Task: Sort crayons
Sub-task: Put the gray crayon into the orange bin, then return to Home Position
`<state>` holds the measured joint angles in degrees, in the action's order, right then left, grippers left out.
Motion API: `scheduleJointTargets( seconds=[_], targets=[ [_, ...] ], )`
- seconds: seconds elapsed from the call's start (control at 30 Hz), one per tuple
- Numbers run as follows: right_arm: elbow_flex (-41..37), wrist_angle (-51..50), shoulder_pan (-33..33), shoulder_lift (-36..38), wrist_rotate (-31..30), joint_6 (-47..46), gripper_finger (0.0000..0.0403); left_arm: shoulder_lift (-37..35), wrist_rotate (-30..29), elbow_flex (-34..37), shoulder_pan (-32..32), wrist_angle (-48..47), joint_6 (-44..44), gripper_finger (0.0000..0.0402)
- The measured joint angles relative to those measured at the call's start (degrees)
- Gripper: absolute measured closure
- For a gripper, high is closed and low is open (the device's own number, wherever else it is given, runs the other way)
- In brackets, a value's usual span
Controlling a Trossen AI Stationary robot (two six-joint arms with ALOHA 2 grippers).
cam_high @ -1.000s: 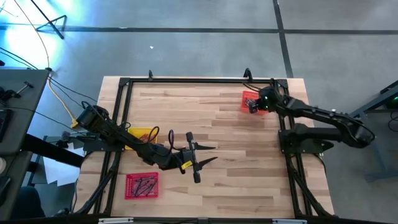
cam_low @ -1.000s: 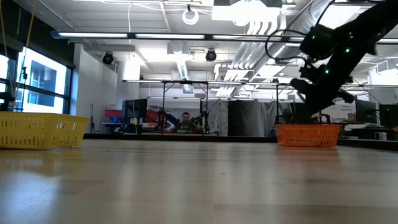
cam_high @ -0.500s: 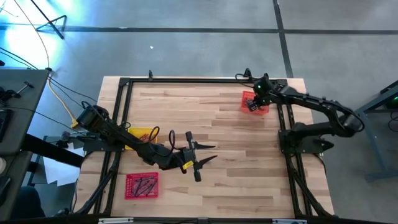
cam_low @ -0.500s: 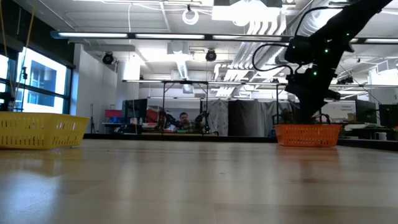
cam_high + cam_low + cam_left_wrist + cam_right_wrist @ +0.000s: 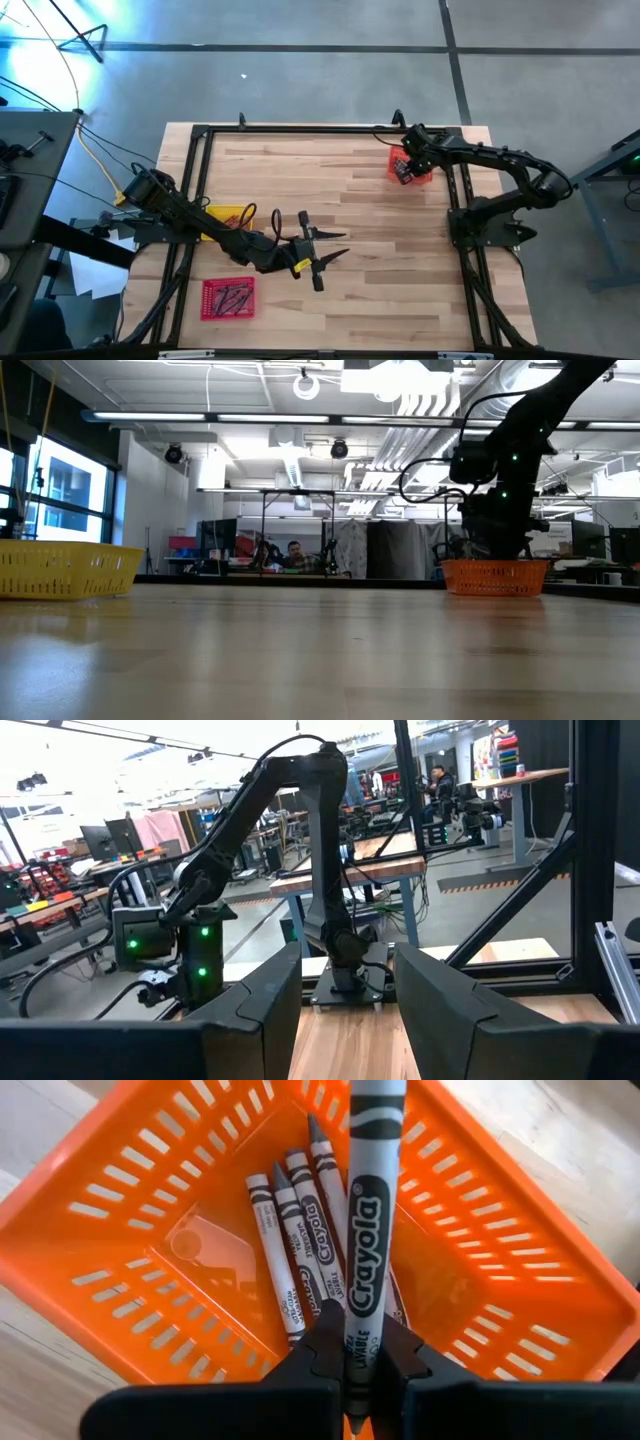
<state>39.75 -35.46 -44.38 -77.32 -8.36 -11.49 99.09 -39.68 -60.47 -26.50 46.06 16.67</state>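
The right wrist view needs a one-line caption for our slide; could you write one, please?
Right gripper, shut on a grey crayon, holds it above the orange tray where other grey crayons lie.

A grey crayon [image 5: 362, 1230] is pinched between the jaws, pointing out beyond them; perhaps four more grey crayons [image 5: 296, 1240] lie in the tray past them.

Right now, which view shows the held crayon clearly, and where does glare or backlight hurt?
Right wrist view: grey crayon sharp, evenly lit above the orange tray. Low view: bright ceiling lights backlight the right arm into a silhouette. High view: blue glare at the floor's upper left corner.
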Motion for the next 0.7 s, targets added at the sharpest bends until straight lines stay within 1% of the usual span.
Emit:
scheduleJointTargets(
  seconds=[0.1,0.17,0.47,0.53,0.63,0.7],
  targets=[
    [0.00,-0.04,0.00,0.00,0.00,0.00,0.0391,0.00,-0.02,0.00,-0.09,0.00,0.00,0.0257],
    [0.00,-0.07,0.00,0.00,0.00,0.00,0.0378,0.00,-0.02,0.00,-0.09,-0.01,0.00,0.0257],
    [0.45,-1.14,0.00,0.00,0.01,-0.32,0.0280,0.00,-0.49,0.00,-0.10,-0.80,0.02,0.0257],
    [2.41,-4.63,0.00,0.02,0.26,-0.47,0.0268,0.01,-3.14,0.00,-0.12,-1.63,0.03,0.0257],
    [6.44,-10.77,0.31,1.34,1.98,-1.08,0.0262,-0.17,-11.11,0.00,-0.63,-3.35,0.08,0.0257],
    [8.14,-11.36,1.47,3.88,4.57,-0.10,0.0263,-0.94,-15.80,0.00,-1.23,-7.46,0.24,0.0257]
  ],
)
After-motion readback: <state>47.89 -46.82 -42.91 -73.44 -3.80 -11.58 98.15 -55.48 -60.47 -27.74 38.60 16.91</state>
